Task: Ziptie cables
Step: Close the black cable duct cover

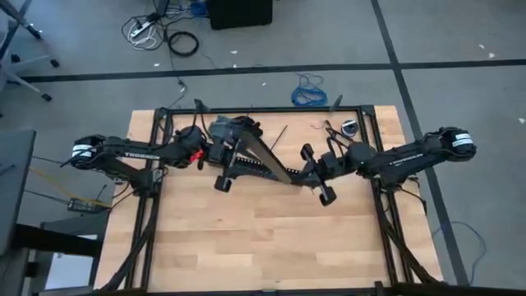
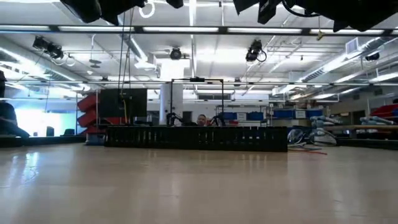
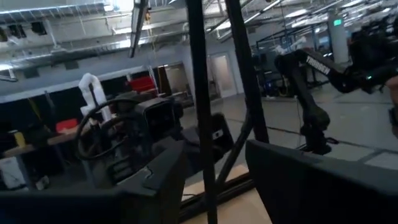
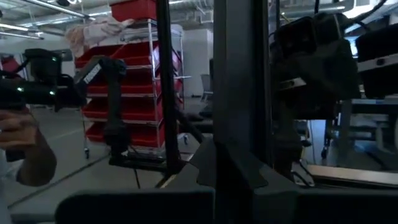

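Both arms meet high over the middle of the wooden table [image 1: 263, 238]. A broad black strip [image 4: 239, 74] runs up from my right gripper [image 4: 239, 149], which is shut on it. In the high view the strip [image 1: 275, 163] slants between my left gripper [image 1: 242, 156] and my right gripper [image 1: 306, 174]. A thin dark strand [image 3: 200, 93] passes between the parted fingers of my left gripper [image 3: 211, 149]. Whether that strand is one of the cables, I cannot tell. My left gripper has the thin dark strand [image 3: 207, 180] running lengthwise through the gap between its two fingers; I cannot tell whether either finger touches it. My right gripper pinches the broad black strip [image 4: 239, 134] between its two closed fingers. The strip stands away from the fingers, lifted clear of the table.
A black frame [image 1: 263, 109] borders the table's far edge and sides. Small items [image 1: 348, 127] lie at the far right corner. A blue coiled cable [image 1: 311, 90] lies on the floor beyond. A person's hand [image 4: 25, 146] shows in the room. The table's near half is bare wood.
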Action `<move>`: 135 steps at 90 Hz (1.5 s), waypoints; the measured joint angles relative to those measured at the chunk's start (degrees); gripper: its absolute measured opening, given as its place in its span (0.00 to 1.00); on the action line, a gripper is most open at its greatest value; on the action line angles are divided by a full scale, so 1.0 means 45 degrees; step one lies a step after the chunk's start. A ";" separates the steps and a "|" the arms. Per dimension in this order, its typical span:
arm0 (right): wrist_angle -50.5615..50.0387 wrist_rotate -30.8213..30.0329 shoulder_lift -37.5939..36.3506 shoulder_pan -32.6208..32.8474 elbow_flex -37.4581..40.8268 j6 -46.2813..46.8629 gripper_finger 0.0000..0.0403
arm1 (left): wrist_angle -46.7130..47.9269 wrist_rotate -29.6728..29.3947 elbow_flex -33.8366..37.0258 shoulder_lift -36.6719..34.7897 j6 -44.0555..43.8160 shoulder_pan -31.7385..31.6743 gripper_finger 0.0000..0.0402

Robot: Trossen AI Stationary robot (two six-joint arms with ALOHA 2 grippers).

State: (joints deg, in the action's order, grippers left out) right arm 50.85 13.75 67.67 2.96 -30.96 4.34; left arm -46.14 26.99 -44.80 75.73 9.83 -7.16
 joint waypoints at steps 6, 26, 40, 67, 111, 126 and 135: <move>-0.0285 -0.0004 -0.0002 -0.0238 0.0000 0.0005 0.01 | 0.0083 -0.0348 0.0000 -0.0004 0.0420 -0.0007 0.41; -0.0478 0.0282 -0.0007 -0.0839 0.0000 0.0500 0.01 | 0.1122 -0.2140 0.0000 -0.0002 0.1101 -0.0723 0.41; -0.0464 0.0565 -0.0007 -0.1065 0.0000 0.0448 0.01 | 0.1848 -0.1875 0.0000 -0.0002 0.1473 -0.1323 0.41; -0.0397 0.0280 0.0002 -0.1126 0.0005 0.0471 0.01 | 0.1673 -0.0748 0.0000 -0.0002 0.1777 -0.1727 0.41; -0.0351 0.0488 0.0362 -0.1640 0.0010 0.0746 0.01 | 0.1464 -0.0581 0.0000 -0.0002 0.1806 -0.1744 0.41; -0.0397 0.0582 0.0353 -0.1643 0.0015 0.0477 0.01 | 0.1459 -0.0296 0.0000 -0.0002 0.1806 -0.1744 0.41; -0.0389 0.0886 0.0353 -0.1874 0.0015 0.0354 0.01 | 0.1452 -0.0089 0.0000 0.0008 0.1752 -0.1743 0.41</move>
State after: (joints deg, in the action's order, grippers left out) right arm 49.10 17.74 69.25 -5.47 -30.89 5.93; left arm -39.60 26.59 -44.80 75.77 17.71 -15.00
